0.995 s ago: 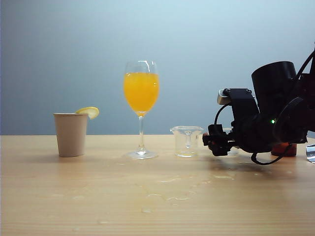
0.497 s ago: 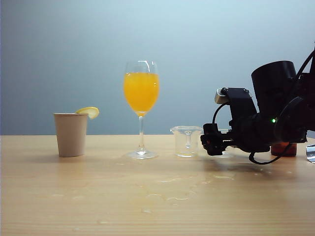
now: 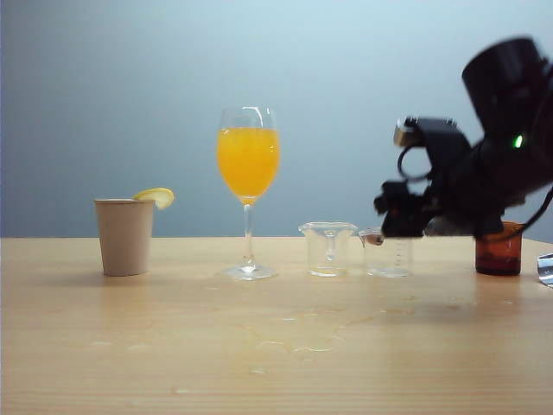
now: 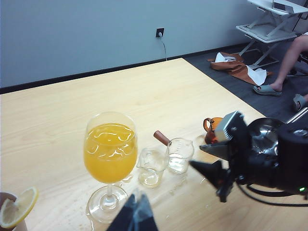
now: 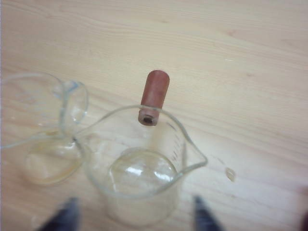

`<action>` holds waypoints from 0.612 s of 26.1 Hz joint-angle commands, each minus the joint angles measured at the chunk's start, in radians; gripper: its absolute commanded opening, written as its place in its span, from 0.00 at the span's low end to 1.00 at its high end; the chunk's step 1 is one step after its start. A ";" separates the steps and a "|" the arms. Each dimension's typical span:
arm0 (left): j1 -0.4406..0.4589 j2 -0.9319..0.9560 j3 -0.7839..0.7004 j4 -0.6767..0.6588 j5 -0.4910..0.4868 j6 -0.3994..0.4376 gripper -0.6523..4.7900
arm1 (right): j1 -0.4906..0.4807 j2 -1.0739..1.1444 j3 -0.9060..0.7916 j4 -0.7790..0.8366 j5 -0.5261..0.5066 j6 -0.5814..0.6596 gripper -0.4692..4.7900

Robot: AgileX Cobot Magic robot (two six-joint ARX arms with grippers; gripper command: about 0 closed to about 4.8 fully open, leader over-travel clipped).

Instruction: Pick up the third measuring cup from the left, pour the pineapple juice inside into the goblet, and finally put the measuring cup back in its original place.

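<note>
**Bystanders on the wooden table**

A beige paper cup [image 3: 124, 236] stands far left on the wooden table [image 3: 173, 346], with a lemon slice [image 3: 155, 196] perched on its rim. Right of centre sits a clear flared-rim cup [image 3: 327, 248], empty apart from a faint film at its bottom. At the far right stands a dark amber-brown cup [image 3: 498, 253]. Thin puddles of spilled liquid [image 3: 294, 337] glisten on the near part of the tabletop. Behind everything rises a plain grey-blue wall [image 3: 130, 86]. The left wrist view adds a wall socket [image 4: 159, 32], brown cloth on the dark floor [image 4: 233, 64] and a seated person's leg [image 4: 288, 60].
</note>
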 commanded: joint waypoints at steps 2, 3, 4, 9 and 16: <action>-0.001 -0.002 0.007 0.002 0.005 0.000 0.11 | 0.000 -0.146 0.002 -0.228 -0.001 0.001 0.28; -0.001 -0.003 0.007 0.002 0.005 0.000 0.11 | 0.000 -0.179 0.002 -0.267 -0.001 0.001 0.25; -0.001 -0.003 0.007 0.002 0.005 0.000 0.11 | 0.000 -0.216 0.002 -0.309 -0.002 0.001 0.21; -0.001 -0.010 0.007 0.006 0.017 0.000 0.11 | 0.000 -0.401 0.002 -0.479 -0.003 0.001 0.09; -0.001 -0.051 0.007 -0.002 0.045 -0.001 0.11 | 0.000 -0.766 0.003 -0.724 -0.003 0.002 0.09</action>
